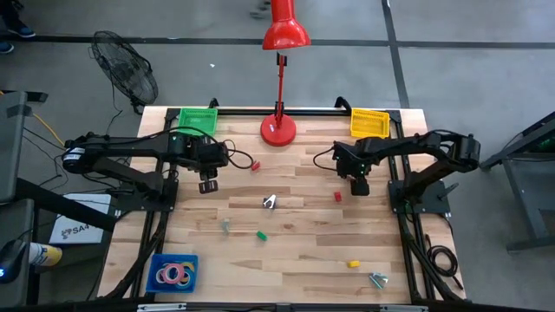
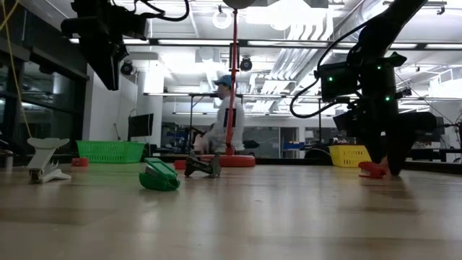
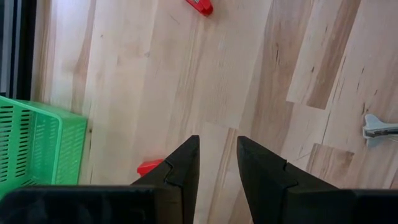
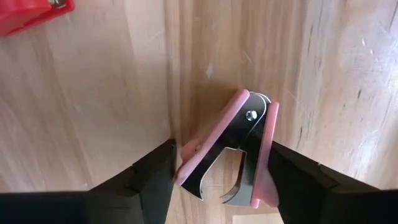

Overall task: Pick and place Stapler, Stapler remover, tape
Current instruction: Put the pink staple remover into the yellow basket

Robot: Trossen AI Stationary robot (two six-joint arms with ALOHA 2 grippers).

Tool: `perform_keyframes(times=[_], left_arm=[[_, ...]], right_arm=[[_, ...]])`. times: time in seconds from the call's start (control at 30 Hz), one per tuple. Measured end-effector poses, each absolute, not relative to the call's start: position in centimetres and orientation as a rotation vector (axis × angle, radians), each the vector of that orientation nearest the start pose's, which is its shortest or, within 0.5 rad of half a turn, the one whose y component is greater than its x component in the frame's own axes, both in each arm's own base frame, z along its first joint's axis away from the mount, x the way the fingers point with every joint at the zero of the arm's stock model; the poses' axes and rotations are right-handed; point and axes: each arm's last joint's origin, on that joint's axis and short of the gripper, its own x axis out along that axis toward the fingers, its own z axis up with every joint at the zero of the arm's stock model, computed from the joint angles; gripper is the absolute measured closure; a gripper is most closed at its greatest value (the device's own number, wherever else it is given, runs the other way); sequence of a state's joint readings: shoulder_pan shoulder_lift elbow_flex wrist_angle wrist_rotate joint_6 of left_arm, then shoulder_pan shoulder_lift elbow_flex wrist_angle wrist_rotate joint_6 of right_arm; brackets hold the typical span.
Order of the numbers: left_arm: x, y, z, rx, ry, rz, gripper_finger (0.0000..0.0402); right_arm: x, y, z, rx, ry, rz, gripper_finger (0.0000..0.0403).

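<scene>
Right gripper (image 4: pixel 214 174) is down at the wooden table (image 1: pixel 303 251), right of centre, fingers spread wide with a pink staple remover (image 4: pixel 233 149) sitting between them; each finger is right at the remover's side grips, and I can't tell whether they press on it yet, so it reads as straddling, not clamped. A red stapler (image 4: pixel 31 14) lies near it on the table. Left gripper (image 3: pixel 217 165) hangs above the table near the green basket (image 1: pixel 198 119), fingers parted by a narrow gap, nothing between them. The tape (image 1: pixel 173 275) rolls are in the blue tray (image 1: pixel 156 263) at the table's near left corner, well apart from both arms. Green stapler (image 1: pixel 261 235) and a white staple remover (image 1: pixel 270 202) lie mid-table. Yellow basket (image 1: pixel 369 122) is at the far right edge, behind the right arm.
</scene>
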State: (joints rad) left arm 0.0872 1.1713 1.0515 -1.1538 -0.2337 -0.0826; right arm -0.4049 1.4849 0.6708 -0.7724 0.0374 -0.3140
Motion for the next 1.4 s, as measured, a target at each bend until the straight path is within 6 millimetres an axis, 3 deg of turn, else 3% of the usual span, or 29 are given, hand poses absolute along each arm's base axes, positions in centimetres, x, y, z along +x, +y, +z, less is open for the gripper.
perform_keyframes(times=[0.53,0.8,1.07,1.4], left_arm=[[19.5,2.4,28.5,0.024,1.262,0.329,0.0298],[19.5,2.4,28.5,0.026,1.262,0.327,0.0298],[19.5,2.4,28.5,0.027,1.262,0.328,0.0298],[19.5,2.4,28.5,0.030,1.262,0.325,0.0298]], right_arm=[[19.6,-8.6,13.7,0.018,1.577,-0.129,0.0318],[20.8,-9.5,15.2,-0.031,1.536,-0.215,0.0313],[21.2,-12.8,17.9,0.156,1.443,-0.501,0.0317],[19.5,-18.7,22.1,0.493,1.235,-0.903,0.0315]])
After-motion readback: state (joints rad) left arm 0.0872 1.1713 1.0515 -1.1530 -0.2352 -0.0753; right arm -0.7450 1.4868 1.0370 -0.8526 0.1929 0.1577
